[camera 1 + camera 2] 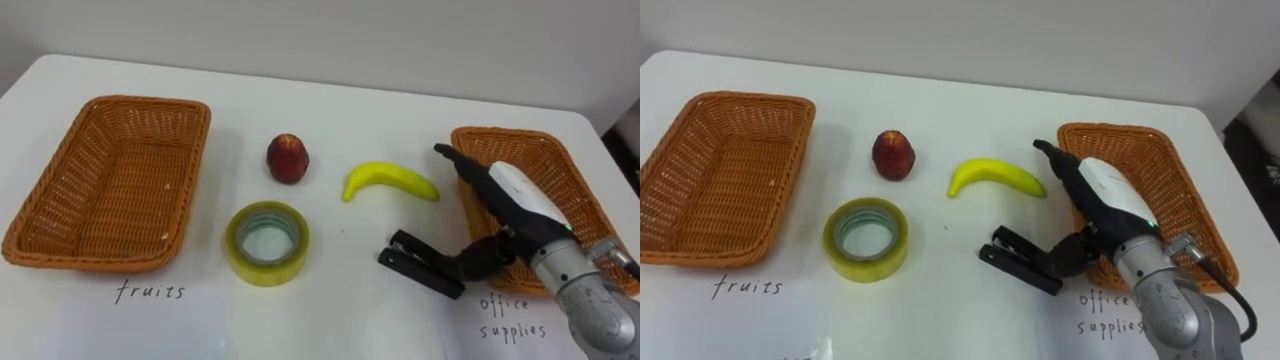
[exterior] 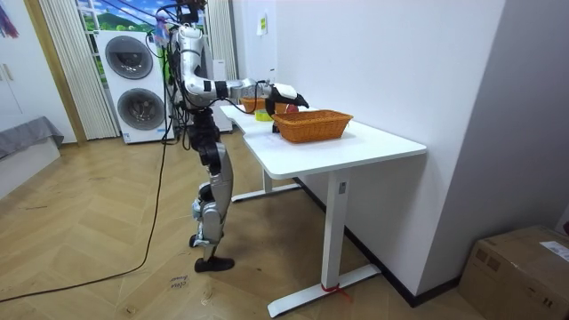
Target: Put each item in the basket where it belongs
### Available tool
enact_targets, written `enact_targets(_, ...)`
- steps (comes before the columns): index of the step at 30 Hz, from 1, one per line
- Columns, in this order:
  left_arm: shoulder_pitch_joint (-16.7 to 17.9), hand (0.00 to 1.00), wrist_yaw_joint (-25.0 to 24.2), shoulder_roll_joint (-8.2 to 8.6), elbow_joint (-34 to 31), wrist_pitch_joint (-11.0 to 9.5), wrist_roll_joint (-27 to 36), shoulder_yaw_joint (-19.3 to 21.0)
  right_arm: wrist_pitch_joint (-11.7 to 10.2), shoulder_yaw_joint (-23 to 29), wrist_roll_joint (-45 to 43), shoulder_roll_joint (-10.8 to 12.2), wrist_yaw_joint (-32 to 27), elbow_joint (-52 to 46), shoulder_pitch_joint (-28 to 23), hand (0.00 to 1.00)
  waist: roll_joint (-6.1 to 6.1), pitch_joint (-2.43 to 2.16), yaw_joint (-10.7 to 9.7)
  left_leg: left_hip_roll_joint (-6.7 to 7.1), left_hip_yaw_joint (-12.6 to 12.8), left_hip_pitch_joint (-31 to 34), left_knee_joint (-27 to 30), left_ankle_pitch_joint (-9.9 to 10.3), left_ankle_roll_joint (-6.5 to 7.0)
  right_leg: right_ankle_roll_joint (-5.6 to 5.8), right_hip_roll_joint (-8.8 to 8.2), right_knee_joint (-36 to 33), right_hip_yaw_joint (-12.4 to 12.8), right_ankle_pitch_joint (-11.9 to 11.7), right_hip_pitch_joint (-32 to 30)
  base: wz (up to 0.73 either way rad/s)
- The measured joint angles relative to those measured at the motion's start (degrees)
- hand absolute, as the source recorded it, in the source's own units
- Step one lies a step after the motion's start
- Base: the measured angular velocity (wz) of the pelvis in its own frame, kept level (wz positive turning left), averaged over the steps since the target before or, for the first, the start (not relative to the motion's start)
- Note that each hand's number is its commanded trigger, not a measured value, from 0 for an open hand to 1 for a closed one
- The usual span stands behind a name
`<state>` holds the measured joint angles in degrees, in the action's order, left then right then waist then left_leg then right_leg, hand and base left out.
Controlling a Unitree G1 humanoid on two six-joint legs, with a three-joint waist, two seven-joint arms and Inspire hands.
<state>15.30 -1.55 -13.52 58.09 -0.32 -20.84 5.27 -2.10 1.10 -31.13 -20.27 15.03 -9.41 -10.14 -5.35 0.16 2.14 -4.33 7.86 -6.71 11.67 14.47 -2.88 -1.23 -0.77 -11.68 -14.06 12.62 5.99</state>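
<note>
My right hand [image 1: 520,195] hangs over the table's right side, just left of the office-supplies basket [image 1: 575,200]. Its fingers [image 1: 447,155] stretch toward the far side of the table, past the banana [image 1: 390,181], and its dark thumb [image 1: 482,257] touches the right end of the black stapler [image 1: 425,263], which lies flat on the table. A red apple [image 1: 287,158] sits in the middle, with a roll of yellow tape [image 1: 267,242] in front of it. The fruits basket [image 1: 110,180] at the left stands empty. In the room view I stand at the white table [image 2: 356,147] with that arm held out over it.
Handwritten labels mark the table in front of each basket: "fruits" [image 1: 150,292] and "office supplies" [image 1: 512,315]. Bare white tabletop [image 1: 340,300] lies between the tape and the stapler. In the room view, washing machines [image 2: 133,84] stand behind me.
</note>
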Motion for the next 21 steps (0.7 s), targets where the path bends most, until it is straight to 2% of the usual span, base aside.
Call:
enact_targets(4, -0.01, 0.00, 0.95, -0.26, -0.03, -0.42, -0.01, 0.00, -1.18, 0.00, -0.06, -0.01, -0.43, -0.68, 0.02, 0.00, 0.50, 0.22, 0.57, -0.05, 0.57, -0.18, 0.03, 0.00, 0.00, -0.01, 0.13, -0.09, 0.87, -0.05, -0.05, -0.06)
enact_targets(8, -0.28, 0.00, 0.87, -0.64, -0.04, -0.52, 0.07, 0.00, -1.18, 0.00, -0.53, -0.02, -0.63, -2.58, 0.04, 0.00, 0.88, 0.27, 1.09, -0.01, 0.62, -0.22, 0.01, -0.07, 0.12, 0.00, 0.22, -0.12, 1.02, -0.16, -0.03, -0.01)
enact_targets(10, -0.25, 0.00, 0.87, -0.82, -0.03, -0.57, 0.00, -0.47, -2.12, -0.03, -0.75, -0.02, -1.14, -5.07, 0.13, 0.00, 1.07, 0.27, 1.37, 0.02, 0.61, -0.28, 0.01, -0.10, 0.16, 0.02, 0.22, -0.13, 0.97, -0.17, 0.05, 0.00)
enact_targets(13, -0.08, 0.00, 0.82, -0.92, -0.02, -1.02, -0.01, -1.10, -3.39, -0.68, -0.75, -0.02, -2.46, -5.47, 1.19, 0.00, 1.08, 0.29, 1.39, 0.03, 0.60, -0.52, -0.01, -0.11, 0.17, 0.03, 0.23, -0.10, 0.96, -0.18, 0.33, 0.00)
enact_targets(21, 0.16, 0.00, 0.37, -0.92, 0.00, -1.30, -0.02, -1.13, -4.38, -2.22, -0.91, -0.02, -3.63, -5.49, 2.37, 0.00, 0.99, 0.33, 1.38, 0.04, 0.36, -0.83, -0.02, -0.11, 0.17, 0.03, 0.04, 0.01, 0.68, -0.18, 0.79, 0.01)
